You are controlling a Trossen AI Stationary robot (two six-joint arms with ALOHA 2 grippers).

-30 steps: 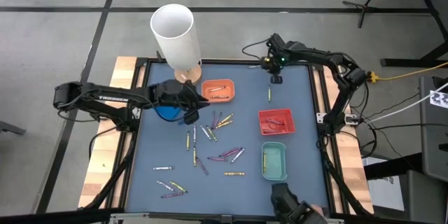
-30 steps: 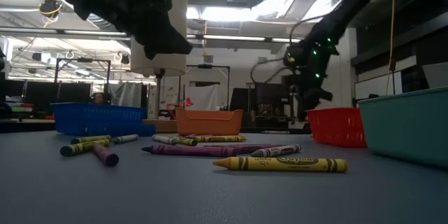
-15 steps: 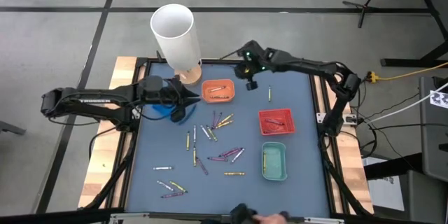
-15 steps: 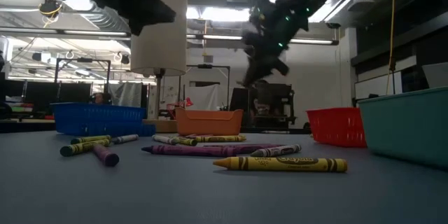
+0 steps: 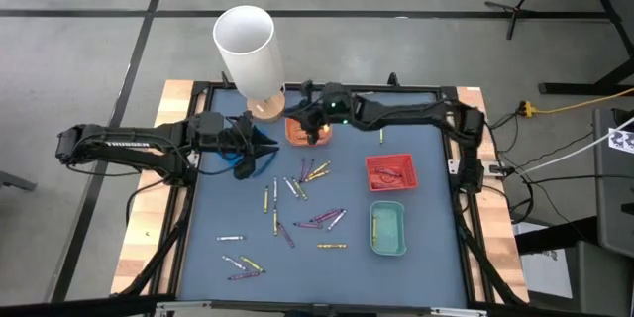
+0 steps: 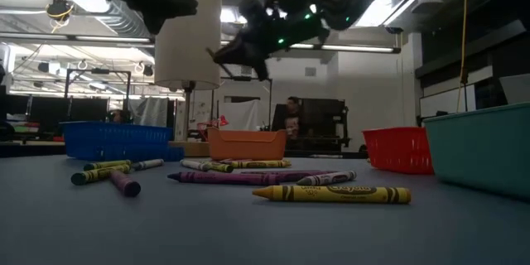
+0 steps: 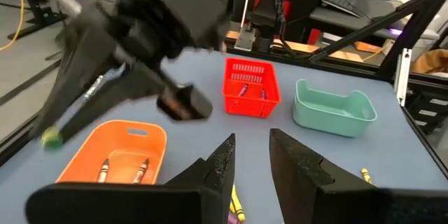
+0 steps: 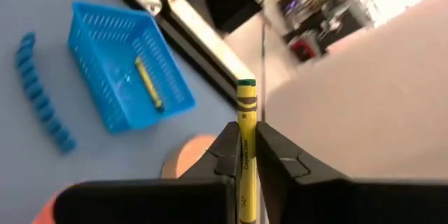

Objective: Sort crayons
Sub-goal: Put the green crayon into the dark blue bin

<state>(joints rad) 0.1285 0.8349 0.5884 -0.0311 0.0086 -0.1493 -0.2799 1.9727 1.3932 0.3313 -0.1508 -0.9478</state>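
My right gripper [image 5: 303,122] hangs over the orange tray [image 5: 319,139] at the far side of the table, shut on a yellow crayon [image 8: 246,129]. My left gripper [image 7: 252,164] is above the blue tray [image 5: 234,161], open, with nothing between its fingers. Several loose crayons [image 5: 309,173] lie flat on the blue mat in the middle and toward the near left; in the low view a yellow one [image 6: 331,193] lies nearest. Two crayons lie in the orange tray [image 7: 112,155], and a yellow one lies in the blue tray [image 8: 129,63]. My right gripper pinches the yellow crayon between its two fingers by the crayon's lower shaft [image 8: 245,155]. The crayon lies along the fingers, and its free end [image 8: 246,87] sticks out past the fingertips. The fingers point nearly level toward the table's left. The crayon is lifted clear of the table.
A tall white cylinder [image 5: 248,48] stands at the far edge, close to both grippers. The red tray [image 5: 391,171] and the green tray [image 5: 387,228] sit on the right half of the mat. A person shows in the room beyond the table [image 6: 291,108].
My right gripper has swept from the far right corner along the far edge toward the left, to above the orange tray. It has tipped from pointing down to nearly level, keeping hold of the yellow crayon. My left gripper has drawn back toward the left edge and risen a little.
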